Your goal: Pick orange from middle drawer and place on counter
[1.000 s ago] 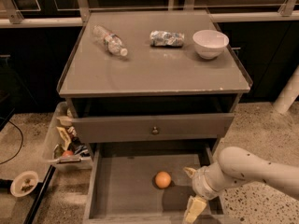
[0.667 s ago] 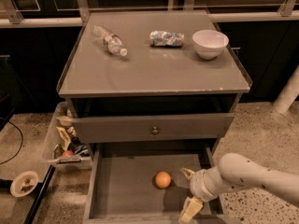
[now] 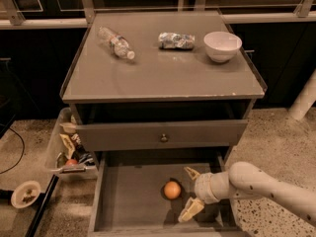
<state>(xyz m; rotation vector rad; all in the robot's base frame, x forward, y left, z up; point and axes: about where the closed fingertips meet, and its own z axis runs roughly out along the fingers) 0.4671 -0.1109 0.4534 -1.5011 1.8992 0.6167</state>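
The orange (image 3: pixel 172 190) lies on the floor of the pulled-out middle drawer (image 3: pixel 131 201), a little right of its middle. My gripper (image 3: pixel 186 194) comes in from the right on a white arm, low inside the drawer. Its two tan fingers are spread apart, one (image 3: pixel 191 173) behind the orange and one (image 3: pixel 190 210) in front, just to the right of the fruit and not closed on it. The counter (image 3: pixel 163 73) is the glossy grey cabinet top above.
On the counter lie a plastic bottle (image 3: pixel 116 42), a silver can (image 3: pixel 176 40) and a white bowl (image 3: pixel 222 46). A drawer front with a knob (image 3: pixel 163 138) sits above the open drawer. A bin of clutter (image 3: pixel 69 147) stands on the floor at left.
The gripper has moved left across the drawer toward the orange, fingers staying spread. The orange has not moved.
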